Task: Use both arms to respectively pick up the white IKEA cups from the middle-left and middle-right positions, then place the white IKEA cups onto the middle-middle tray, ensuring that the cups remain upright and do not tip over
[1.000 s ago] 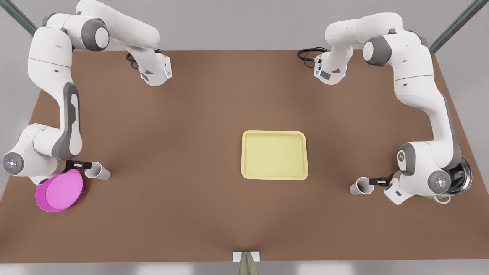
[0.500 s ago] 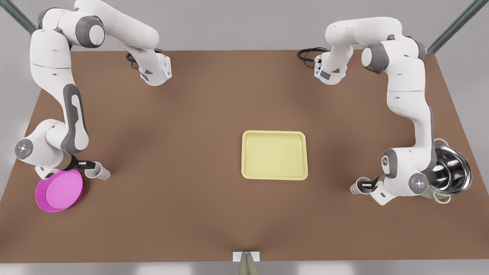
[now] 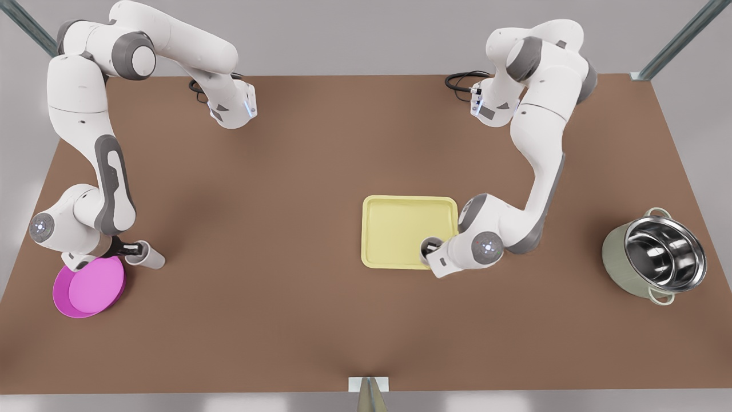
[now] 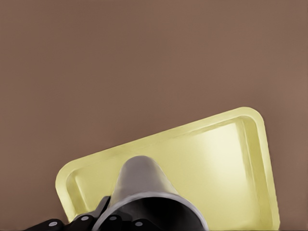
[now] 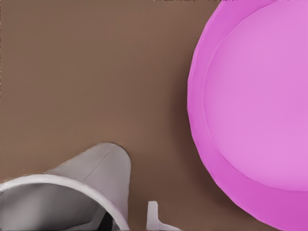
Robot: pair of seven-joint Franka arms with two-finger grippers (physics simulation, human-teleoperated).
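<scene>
On the front view's right, my left gripper (image 3: 433, 252) is shut on a white IKEA cup (image 3: 427, 246) by its rim. It holds the cup upright over the near right corner of the pale yellow tray (image 3: 394, 229). In the left wrist view the cup (image 4: 144, 185) hangs above the tray (image 4: 221, 159), with the black fingers (image 4: 82, 221) at its rim. On the front view's left, the other cup (image 3: 150, 257) stands on the table. My right gripper (image 3: 135, 249) is open at its rim, one finger (image 5: 153, 215) just outside the cup (image 5: 91, 173).
A round magenta plate (image 3: 88, 286) lies close beside the left-hand cup and the right arm's wrist, and it shows large in the right wrist view (image 5: 255, 96). A large steel pot (image 3: 657, 257) stands at the front view's right edge. Bare brown table surrounds the tray.
My left gripper lifted its cup from beside the pot and carried it leftward to the tray, uncovering the pot. My right gripper edged closer onto the other cup's rim; that cup stayed put.
</scene>
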